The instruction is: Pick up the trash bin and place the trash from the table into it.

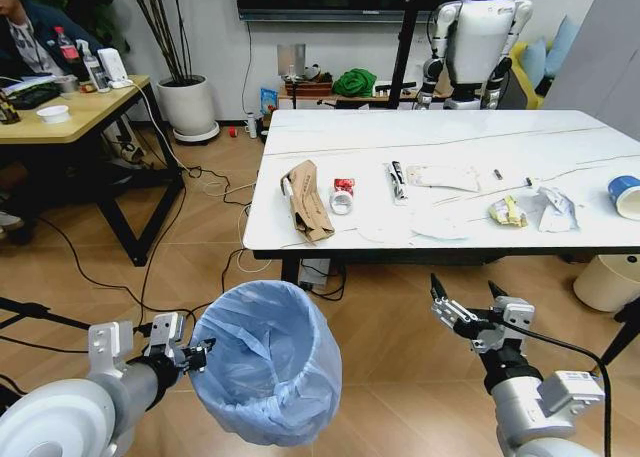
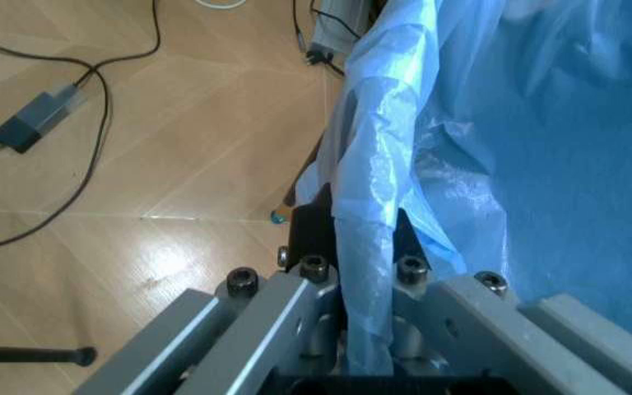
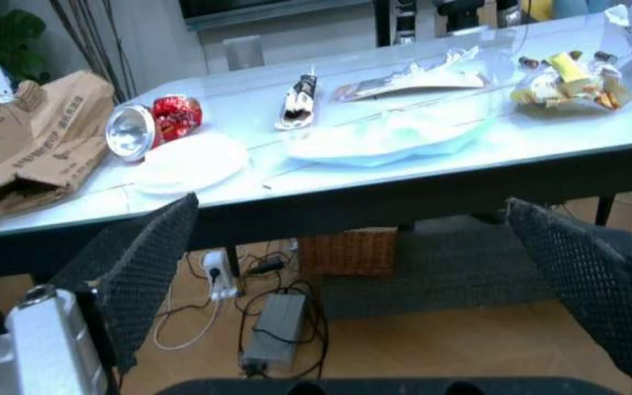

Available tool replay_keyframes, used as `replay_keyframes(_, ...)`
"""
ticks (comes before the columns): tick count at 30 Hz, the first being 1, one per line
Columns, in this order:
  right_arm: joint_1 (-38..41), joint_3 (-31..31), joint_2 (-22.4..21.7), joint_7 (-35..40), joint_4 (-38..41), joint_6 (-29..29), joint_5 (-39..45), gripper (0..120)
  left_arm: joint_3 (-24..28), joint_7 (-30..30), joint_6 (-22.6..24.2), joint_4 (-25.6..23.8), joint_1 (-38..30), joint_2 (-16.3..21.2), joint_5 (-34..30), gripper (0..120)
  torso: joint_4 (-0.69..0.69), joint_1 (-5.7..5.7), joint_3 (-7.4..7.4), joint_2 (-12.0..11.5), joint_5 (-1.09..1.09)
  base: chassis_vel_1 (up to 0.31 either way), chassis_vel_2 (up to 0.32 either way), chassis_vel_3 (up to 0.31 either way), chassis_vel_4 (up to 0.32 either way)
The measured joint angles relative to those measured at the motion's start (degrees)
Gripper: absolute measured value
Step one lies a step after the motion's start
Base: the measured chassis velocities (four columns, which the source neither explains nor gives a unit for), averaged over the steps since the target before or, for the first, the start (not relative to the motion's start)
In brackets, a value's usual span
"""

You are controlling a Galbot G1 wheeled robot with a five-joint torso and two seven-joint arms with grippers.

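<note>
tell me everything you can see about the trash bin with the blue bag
The trash bin is a small round bin, its walls entirely covered by a crinkly, translucent light-blue plastic bag folded over the rim. Its mouth is open and tilted toward the camera, and the inside looks empty. It is held off the wooden floor, in front of the table and below its edge. The left hand is shut on its rim at the robot's left side, pinching bag and rim between the fingers. Nothing else touches it.

Light-blue bin bag (image 1: 262, 372); white veined table (image 1: 300, 212); perhaps brown cardboard (image 1: 308, 199).
</note>
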Motion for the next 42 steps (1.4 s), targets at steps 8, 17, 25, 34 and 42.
replay_keyframes(8,-0.1,0.1,-0.4,0.1,0.3,-0.3,0.4,100,0.1,-0.2,0.0,0.0,0.3,-0.2,0.0,0,0.0,0.87,1.14,2.0,0.0,0.0,0.0,0.0,0.0)
replay_keyframes(17,-0.1,0.8,-1.4,0.3,0.3,-1.1,1.5,100,0.6,-0.3,0.0,0.0,0.5,-0.3,0.2,0,0.0,1.89,2.57,4.5,0.0,0.0,0.0,0.0,0.0)
replay_keyframes(25,0.2,1.5,-2.5,0.6,0.3,-1.5,2.8,100,0.7,-0.5,0.0,0.0,0.8,-0.4,0.2,0,0.0,2.77,3.71,6.5,0.0,0.0,0.0,0.0,0.0)
replay_keyframes(34,3.8,4.0,-7.1,2.7,0.3,-4.2,9.7,100,0.8,-0.2,0.0,0.0,1.6,-0.7,1.4,0,0.01,3.62,4.64,8.2,0.0,0.0,0.0,0.0,0.0)
replay_keyframes(42,9.9,4.4,-14.4,5.9,-0.3,-7.4,18.3,100,0.7,-0.2,0.0,0.0,2.2,-0.5,2.0,0,0.01,3.57,4.55,8.1,0.0,0.0,0.0,0.0,0.0)
